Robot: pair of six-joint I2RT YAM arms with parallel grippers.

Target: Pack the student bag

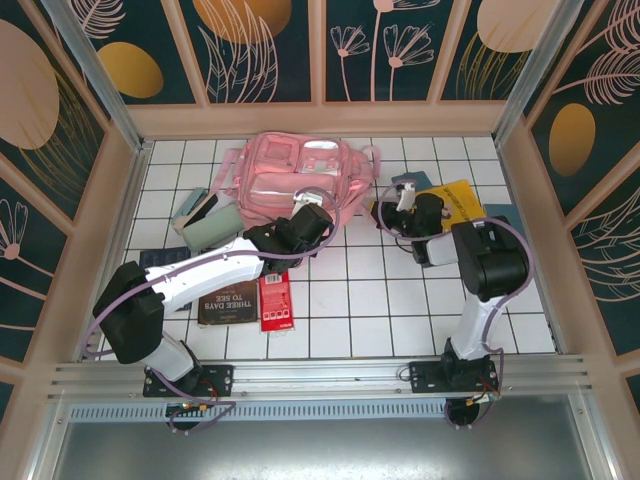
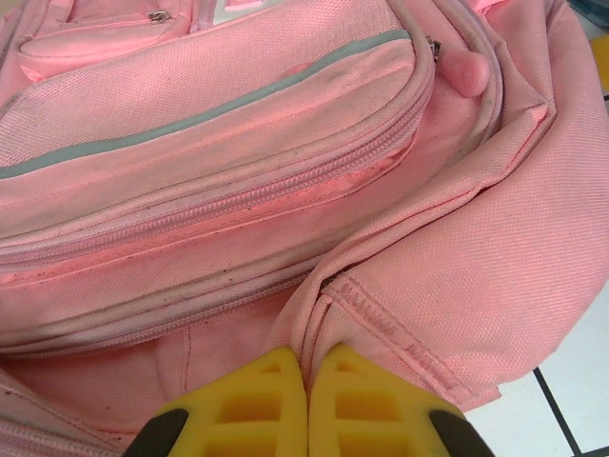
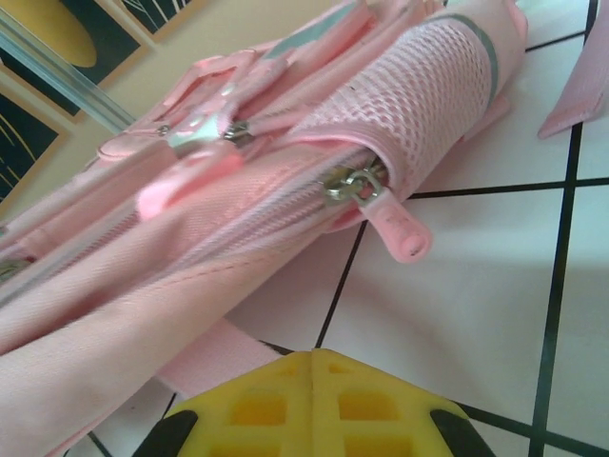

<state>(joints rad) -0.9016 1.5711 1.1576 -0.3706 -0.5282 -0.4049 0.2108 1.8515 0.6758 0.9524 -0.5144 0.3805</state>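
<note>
left hand clenched at student bag | right hand clenched | book (brown): "THREE DAYS TO SEE"

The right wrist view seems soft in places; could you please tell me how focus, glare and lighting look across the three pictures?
Top external: evenly lit and sharp, the student bag showing a pale glint on its reflective strip. Left wrist: the bag's weave is crisp, the yellow fingertips slightly soft. Right wrist: the zip pull is sharp, the near fabric blurred.
</note>
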